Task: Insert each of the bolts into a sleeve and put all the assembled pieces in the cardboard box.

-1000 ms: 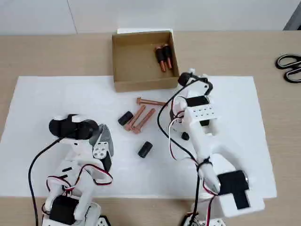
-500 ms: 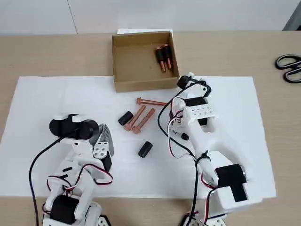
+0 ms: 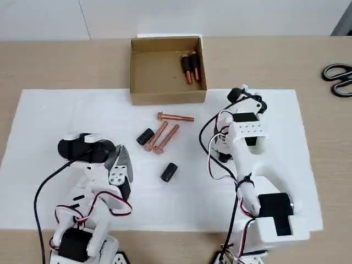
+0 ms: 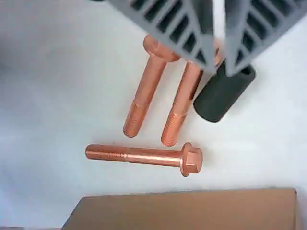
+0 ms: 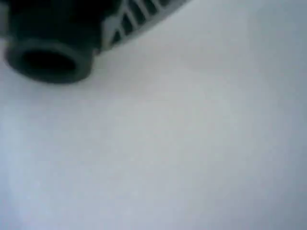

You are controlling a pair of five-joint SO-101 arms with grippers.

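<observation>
Sleeve (image 5: 48, 60) in right end effector (image 5: 91, 31), wrist view, bolts (image 3: 158, 136) overhead

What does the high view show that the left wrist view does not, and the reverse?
High view adds: the inside of the cardboard box with two assembled pieces, a second sleeve lying apart, scissors. Left wrist view adds: the threads and the hexagonal flanged head of the bolt nearest the box. Both: three copper bolts, one black sleeve beside them, the box's near wall, the white sheet.
</observation>
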